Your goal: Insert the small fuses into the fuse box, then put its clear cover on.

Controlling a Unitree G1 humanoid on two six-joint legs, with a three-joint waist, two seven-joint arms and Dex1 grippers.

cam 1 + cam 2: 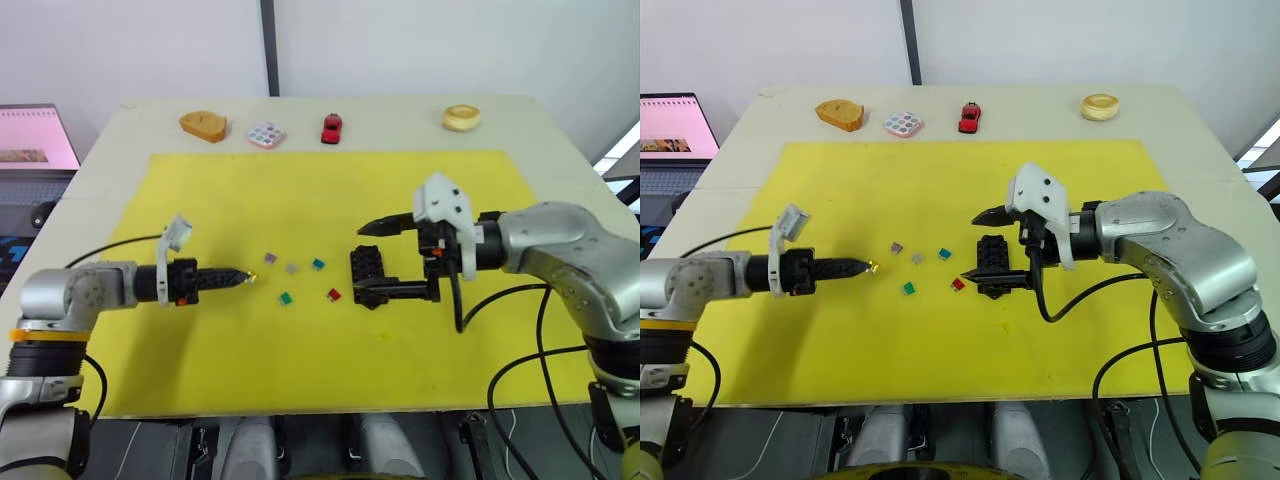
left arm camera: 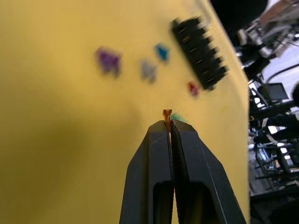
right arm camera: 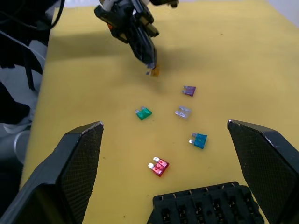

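Yellow mat; slotted black fuse box.

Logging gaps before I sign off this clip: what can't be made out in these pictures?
- Clear cover: I cannot make it out anywhere on the yellow mat.
- Fuse box: cut off by the right wrist view's lower edge; in the head views the right tool straddles it.
- Amber fuse: mostly hidden between the left tool's fingers.
- Fuse markings: too small.
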